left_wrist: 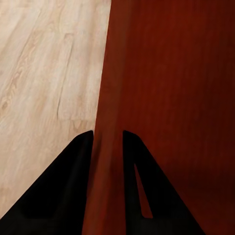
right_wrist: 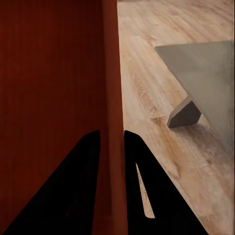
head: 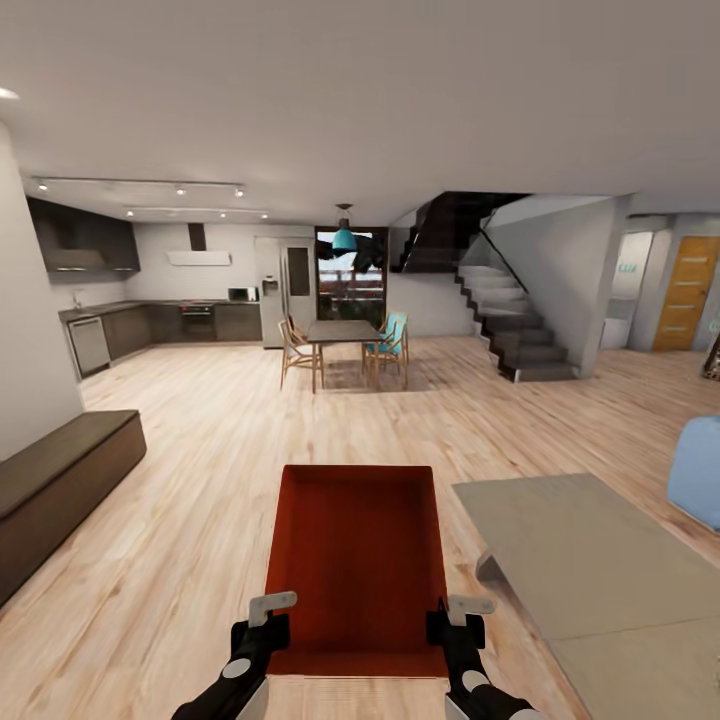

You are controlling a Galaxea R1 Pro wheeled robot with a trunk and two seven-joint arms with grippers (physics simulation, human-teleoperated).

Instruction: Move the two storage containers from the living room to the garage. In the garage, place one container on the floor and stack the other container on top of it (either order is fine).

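Observation:
One orange-red storage container point(head: 357, 560) is held level in front of me above the wood-plank floor. My left gripper point(head: 268, 622) is shut on its left wall, and my right gripper point(head: 452, 622) is shut on its right wall. In the left wrist view the thin red wall point(left_wrist: 105, 161) runs between the two dark fingers point(left_wrist: 63, 196). The right wrist view shows the opposite wall point(right_wrist: 111, 161) clamped the same way between the fingers point(right_wrist: 147, 196). The container is empty inside.
A low grey table point(head: 590, 560) stands close on the right, with a blue seat point(head: 700, 475) beyond it. A long dark bench point(head: 55, 485) lines the left wall. Far ahead are a dining table with chairs point(head: 345, 345), a kitchen, stairs point(head: 515, 330) and an orange door point(head: 688, 292).

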